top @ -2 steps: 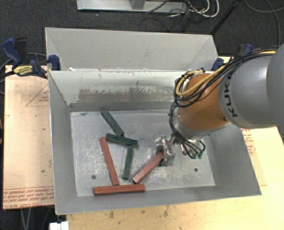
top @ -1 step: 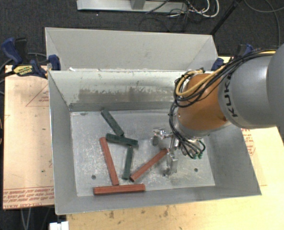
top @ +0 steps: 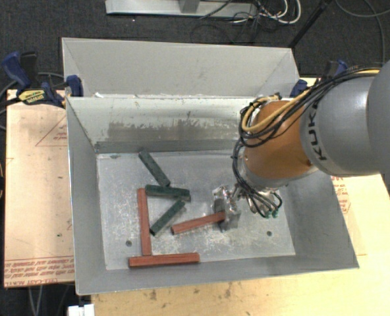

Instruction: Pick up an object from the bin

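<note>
Gripper (top: 226,210) hanging low over bin (top: 83,176) floor, 3 o'clock side, tip sitting at 3 o'clock end of reddish-brown stick (top: 195,226). Clenched or released: cannot tell. Dark green sticks (top: 168,193) lying toward 9 o'clock.

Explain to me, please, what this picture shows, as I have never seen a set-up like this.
This is a single picture from a camera looking down into a grey metal bin, from above and a little to one side. The big grey shape on the right is a robot arm, with an orange cover and cables at its wrist. At its tip is a small metal hand, low in the bin at the right end of a short red-brown flat bar. I cannot tell whether it grips that bar. To the left lie two longer red-brown bars, one running front to back and one along the front. Three dark green bars lie close together between them. The job is to lift one thing out.
</note>
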`<control>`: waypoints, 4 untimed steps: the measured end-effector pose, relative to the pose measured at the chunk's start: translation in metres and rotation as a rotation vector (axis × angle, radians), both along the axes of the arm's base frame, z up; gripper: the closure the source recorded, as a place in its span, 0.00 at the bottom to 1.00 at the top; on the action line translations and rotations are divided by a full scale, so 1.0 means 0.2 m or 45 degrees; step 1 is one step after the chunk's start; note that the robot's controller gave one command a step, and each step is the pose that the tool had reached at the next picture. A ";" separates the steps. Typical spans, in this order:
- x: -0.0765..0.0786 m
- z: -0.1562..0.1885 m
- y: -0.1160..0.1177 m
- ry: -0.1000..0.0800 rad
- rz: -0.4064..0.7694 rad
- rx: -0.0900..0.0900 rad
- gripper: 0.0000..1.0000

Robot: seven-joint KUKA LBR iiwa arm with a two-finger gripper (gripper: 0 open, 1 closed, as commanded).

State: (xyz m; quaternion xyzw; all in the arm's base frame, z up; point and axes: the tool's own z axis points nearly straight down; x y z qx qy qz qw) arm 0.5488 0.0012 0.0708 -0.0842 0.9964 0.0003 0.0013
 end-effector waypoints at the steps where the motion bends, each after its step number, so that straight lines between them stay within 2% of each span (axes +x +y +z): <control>1: -0.08 0.91 0.23 -0.012 0.160 0.001 1.00; 2: -0.09 0.89 0.22 -0.001 0.159 0.000 0.00; 3: -0.07 0.13 0.30 0.012 0.091 0.001 0.00; 4: -0.07 0.00 0.38 -0.001 0.227 0.001 0.00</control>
